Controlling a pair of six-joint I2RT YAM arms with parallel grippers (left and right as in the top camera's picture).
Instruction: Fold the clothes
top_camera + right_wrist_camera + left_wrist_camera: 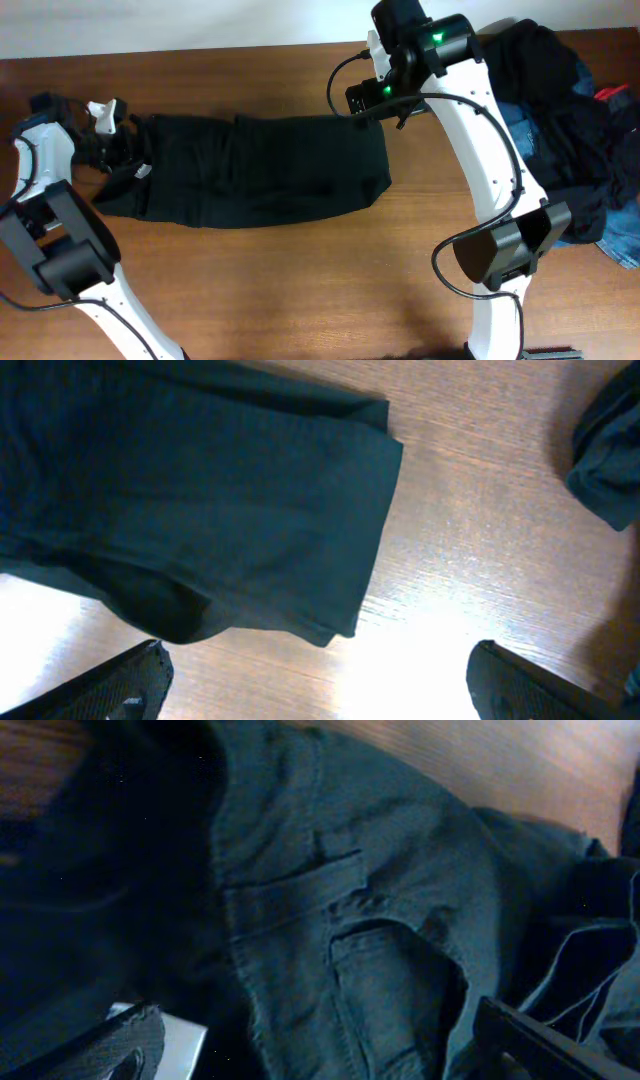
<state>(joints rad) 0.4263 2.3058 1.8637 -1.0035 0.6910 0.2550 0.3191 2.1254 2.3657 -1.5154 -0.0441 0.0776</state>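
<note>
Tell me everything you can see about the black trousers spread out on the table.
The long black trousers of matte woven cloth lie flat across the brown wooden table, legs stacked together, lightly creased. The waist end, with a stitched pocket and a small white tag, is on the left; the squared hems are on the right. Only the table visibly touches them; the open left gripper hangs above the waist.
</note>
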